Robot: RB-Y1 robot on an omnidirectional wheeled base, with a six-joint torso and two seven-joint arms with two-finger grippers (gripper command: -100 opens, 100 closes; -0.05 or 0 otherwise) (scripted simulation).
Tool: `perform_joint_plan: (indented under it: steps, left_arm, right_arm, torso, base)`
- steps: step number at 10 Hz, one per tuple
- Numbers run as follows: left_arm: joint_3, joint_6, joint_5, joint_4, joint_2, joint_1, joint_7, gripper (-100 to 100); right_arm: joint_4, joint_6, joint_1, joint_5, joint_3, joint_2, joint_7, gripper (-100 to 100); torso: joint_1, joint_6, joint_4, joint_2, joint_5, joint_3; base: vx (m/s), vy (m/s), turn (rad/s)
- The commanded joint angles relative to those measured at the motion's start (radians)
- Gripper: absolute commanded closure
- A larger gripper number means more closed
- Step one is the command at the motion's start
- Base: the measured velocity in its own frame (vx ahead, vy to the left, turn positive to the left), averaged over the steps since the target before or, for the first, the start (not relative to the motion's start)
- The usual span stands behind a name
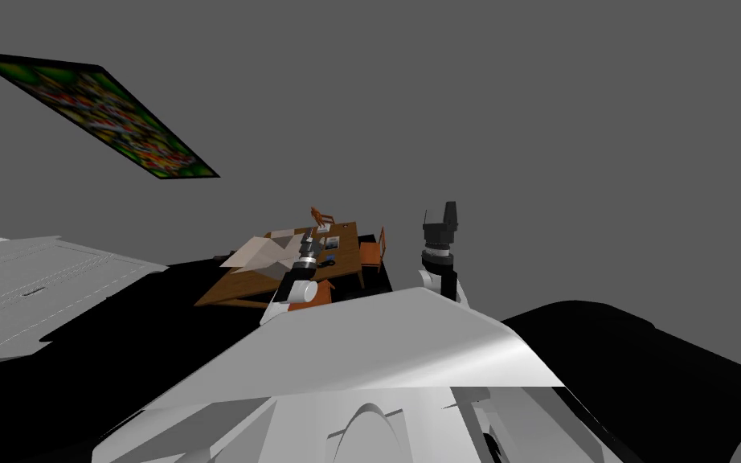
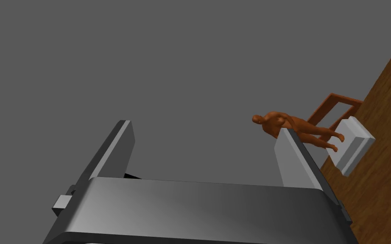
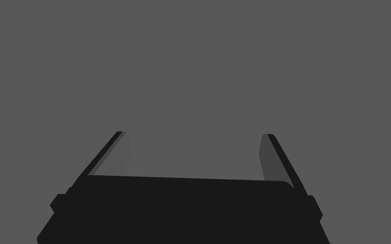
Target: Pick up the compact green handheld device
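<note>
Head view: our left pincer (image 1: pixel 307 239) hangs over the wooden bench (image 1: pixel 348 251), the right pincer (image 1: pixel 449 211) is raised beyond its right edge; we cannot make out the green device there; left wrist view: blades apart, aimed past the far edge near a brown figurine (image 2: pixel 296 127); right wrist view: blades apart; the left arm looks nearer.

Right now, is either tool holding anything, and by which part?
Nothing is held: the left tool and the right tool both stand open with empty gaps.

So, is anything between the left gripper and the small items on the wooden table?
Nothing visible does. The open left gripper is over the wooden table, its fingers bare; the orange figurine on a white base stands beyond one finger, not between them. The items are too small to tell which is the device.
</note>
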Motion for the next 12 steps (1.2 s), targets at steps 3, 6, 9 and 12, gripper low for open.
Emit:
perform_joint_plan:
  steps: [3,6,9,12]
  left_arm:
    - [-0.021,0.084,0.034,0.054,0.027,-0.037,0.012,-100]
    - [-0.051,0.166,0.082,0.137,0.062,-0.092,0.028,-100]
    - [-0.067,0.230,0.107,0.181,0.079,-0.121,0.036,-100]
    - [-0.099,0.311,0.157,0.271,0.114,-0.180,0.054,-100]
  right_arm:
    - [0.000,0.000,0.000,0.000,0.000,0.000,0.000,0]
    - [0.000,0.000,0.000,0.000,0.000,0.000,0.000,0]
    - [0.000,0.000,0.000,0.000,0.000,0.000,0.000,0]
    - [0.000,0.000,0.000,0.000,0.000,0.000,0.000,0]
  torso:
    - [0.000,0.000,0.000,0.001,0.000,0.000]
    - [0.000,0.000,0.000,0.000,0.000,0.000]
    - [0.000,0.000,0.000,0.000,0.000,0.000]
    - [0.000,-0.001,0.000,0.000,0.000,0.000]
  base:
    - [0.009,-0.002,-0.031]
    - [0.011,-0.002,-0.043]
    - [0.011,-0.002,-0.036]
    - [0.012,-0.003,-0.043]
